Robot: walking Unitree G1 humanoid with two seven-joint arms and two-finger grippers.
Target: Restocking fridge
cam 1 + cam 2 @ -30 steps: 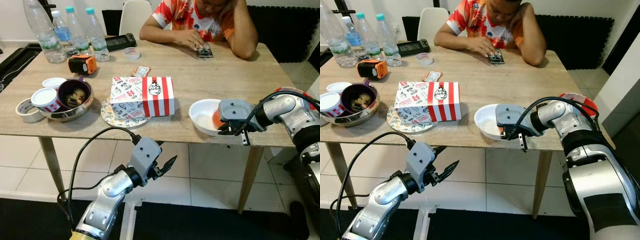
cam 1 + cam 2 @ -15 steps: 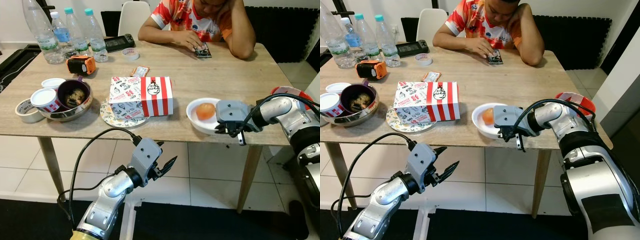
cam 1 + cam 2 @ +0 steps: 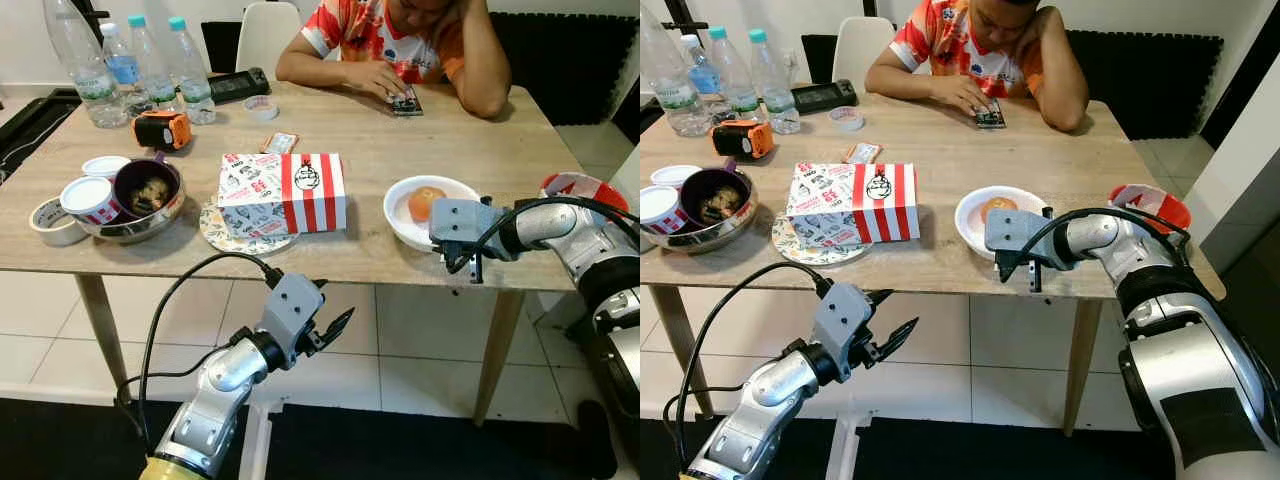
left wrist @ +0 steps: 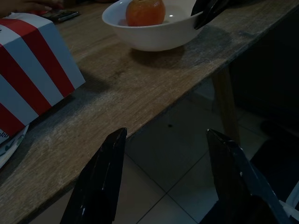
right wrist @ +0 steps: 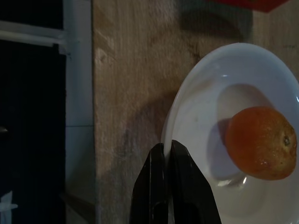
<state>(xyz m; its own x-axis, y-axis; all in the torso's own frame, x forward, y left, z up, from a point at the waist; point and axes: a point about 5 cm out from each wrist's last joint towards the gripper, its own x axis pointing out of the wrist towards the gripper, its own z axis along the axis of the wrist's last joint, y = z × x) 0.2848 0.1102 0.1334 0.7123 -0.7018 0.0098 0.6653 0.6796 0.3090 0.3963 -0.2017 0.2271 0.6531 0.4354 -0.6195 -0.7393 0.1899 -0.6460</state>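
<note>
Pinching the white bowl's [image 3: 400,222] near rim, right gripper [image 5: 164,150] fingers clamped thin. Orange [image 5: 260,142] loose inside, likely rolls; glazed rim slippery, brittle. Left gripper [image 4: 163,179] wide, idle below table [image 3: 480,150].

We see four bottles [image 3: 150,62], an orange device [image 3: 163,129], tape [image 3: 56,221] and a person [image 3: 405,40] with a phone [image 3: 407,103] at the table [image 3: 480,150].

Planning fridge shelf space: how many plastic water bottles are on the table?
4, clustered at the table's far left corner: a large clear one, a blue-labelled one, one beside it and one nearest the game console. Others may sit beyond view.
</note>
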